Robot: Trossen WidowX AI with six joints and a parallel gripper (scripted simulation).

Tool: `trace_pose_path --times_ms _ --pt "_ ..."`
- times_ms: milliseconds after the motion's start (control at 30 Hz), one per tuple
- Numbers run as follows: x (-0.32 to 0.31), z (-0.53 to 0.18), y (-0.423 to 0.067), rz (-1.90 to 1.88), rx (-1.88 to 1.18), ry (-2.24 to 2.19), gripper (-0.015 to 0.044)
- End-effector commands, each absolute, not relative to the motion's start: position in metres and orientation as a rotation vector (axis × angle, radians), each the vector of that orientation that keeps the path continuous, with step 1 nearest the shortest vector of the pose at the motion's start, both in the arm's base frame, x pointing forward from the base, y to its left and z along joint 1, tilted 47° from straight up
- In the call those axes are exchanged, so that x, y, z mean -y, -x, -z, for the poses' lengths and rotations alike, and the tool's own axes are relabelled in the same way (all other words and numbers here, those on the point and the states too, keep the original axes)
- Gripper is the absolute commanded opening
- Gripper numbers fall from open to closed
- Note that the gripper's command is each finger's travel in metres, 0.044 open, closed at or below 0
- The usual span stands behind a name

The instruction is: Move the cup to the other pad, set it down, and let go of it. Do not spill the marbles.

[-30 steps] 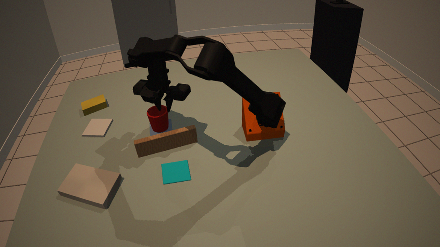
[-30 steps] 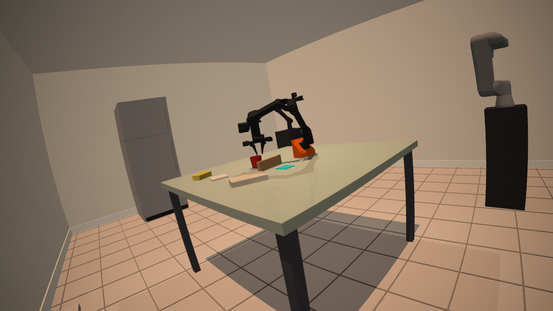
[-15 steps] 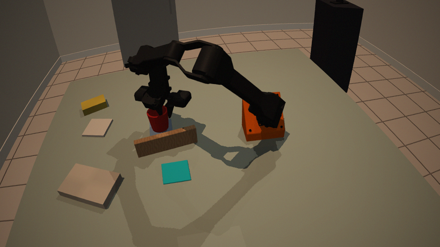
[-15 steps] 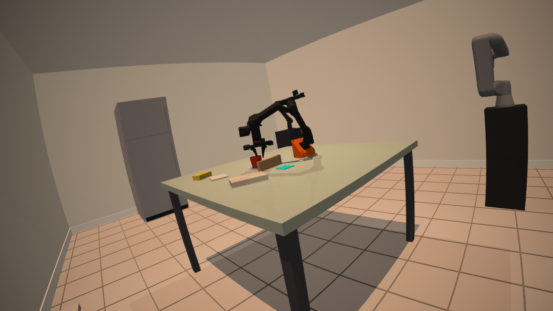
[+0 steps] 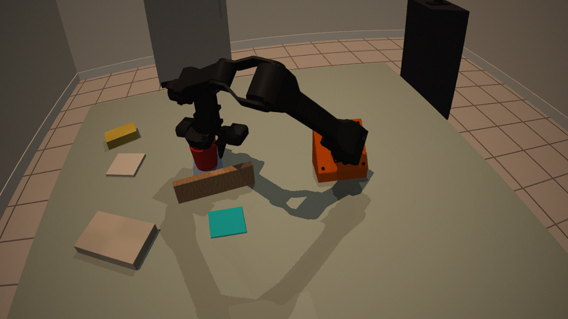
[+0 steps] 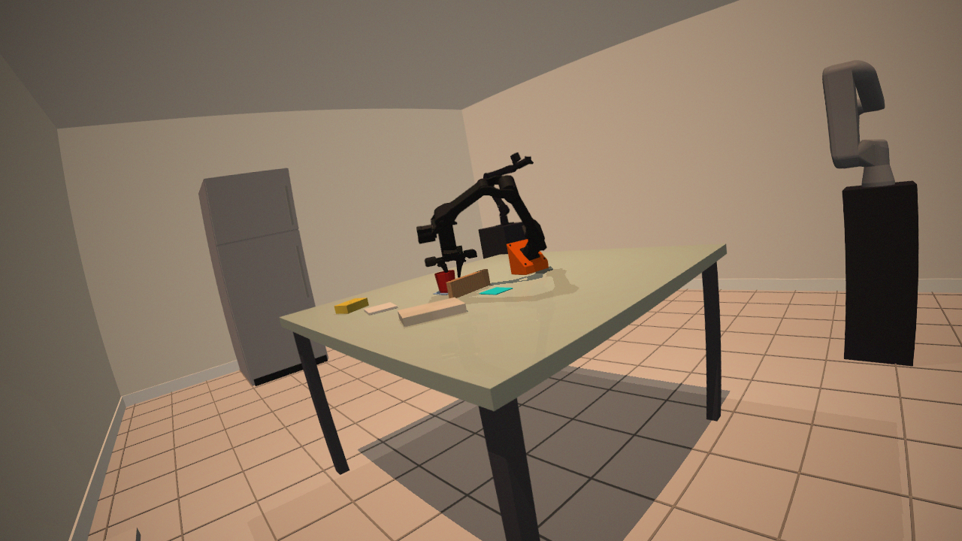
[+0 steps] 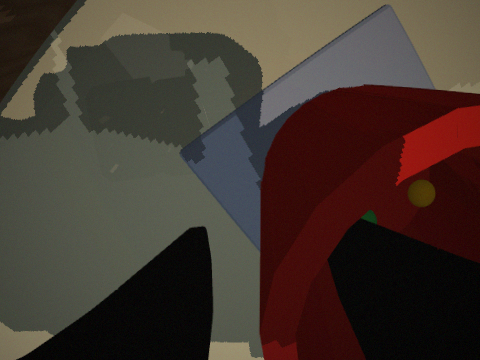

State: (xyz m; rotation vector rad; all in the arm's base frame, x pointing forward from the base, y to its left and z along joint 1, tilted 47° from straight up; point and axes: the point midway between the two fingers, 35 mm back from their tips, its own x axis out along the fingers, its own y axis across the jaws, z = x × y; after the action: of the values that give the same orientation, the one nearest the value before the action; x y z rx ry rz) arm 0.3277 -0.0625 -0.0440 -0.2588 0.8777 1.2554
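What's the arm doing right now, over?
Gripper open, astride wall of red cup, not clamped. Cup on blue pad, marbles inside. Wooden block stands between it and teal pad.
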Motion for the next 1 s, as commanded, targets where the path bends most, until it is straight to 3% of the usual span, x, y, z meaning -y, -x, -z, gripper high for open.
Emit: trace_pose_path --times_ms 0,467,967 --pt "0.063 0.044 -0.328 -1.256 -0.878 0.259 0.0095" --pt "0.063 0.044 -0.328 -1.256 -0.878 0.259 0.0002" --pt "0.086 0.023 -0.329 -1.253 -0.879 0.259 0.0"
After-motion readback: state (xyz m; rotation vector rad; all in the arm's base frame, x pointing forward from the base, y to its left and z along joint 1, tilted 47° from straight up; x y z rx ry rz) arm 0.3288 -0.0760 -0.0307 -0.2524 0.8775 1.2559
